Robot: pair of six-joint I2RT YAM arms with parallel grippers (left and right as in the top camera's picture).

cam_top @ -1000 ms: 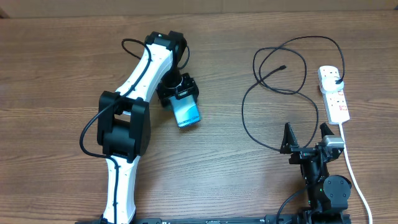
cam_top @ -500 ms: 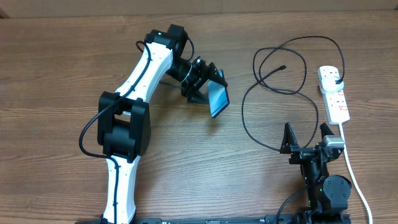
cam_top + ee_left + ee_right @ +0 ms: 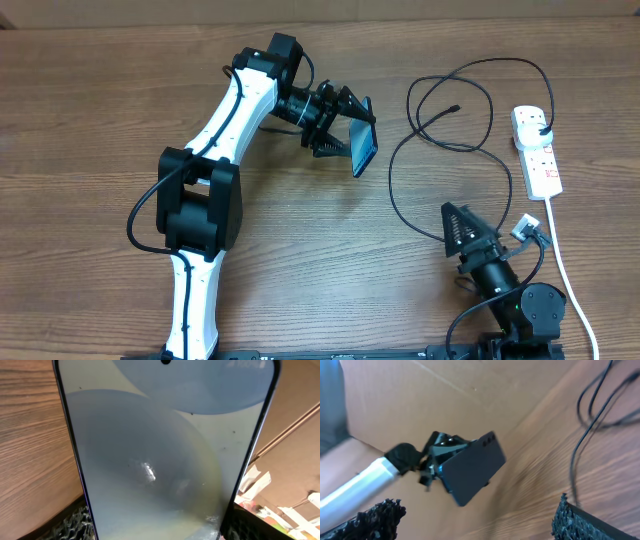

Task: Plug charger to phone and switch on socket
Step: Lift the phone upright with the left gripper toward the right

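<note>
Overhead: we see the left tool [image 3: 348, 128] clamped on the phone [image 3: 364, 148]. A second ago the phone hung low under the wrist, screen up. Now it has swung right and up, turned on edge, near the charger [image 3: 392, 185] loop but not touching it.

Left wrist view: the phone [image 3: 160, 460] fills the frame, lit screen toward the lens, its lower end between the pads. Right wrist view shows its dark back [image 3: 470, 472] in the air.

The right tool [image 3: 490, 238] has also changed: it was square-on at the near edge, and now it tilts toward the phone. Its jaws are spread wide and hold nothing.

We read this as staging: the phone is being presented for plugging and the right arm is lining up.

The charger tip [image 3: 455, 108] lies loose on the desk [image 3: 100, 120], well apart from both tools. A white plug looks seated in the socket [image 3: 540, 165] at far right; we can't tell the switch state. Nothing is plugged into the phone yet.

Pose: the left arm is stretched forward, forearm angled right, wrist rolled so the phone stands tilted. The right arm is folded low at the near edge.
</note>
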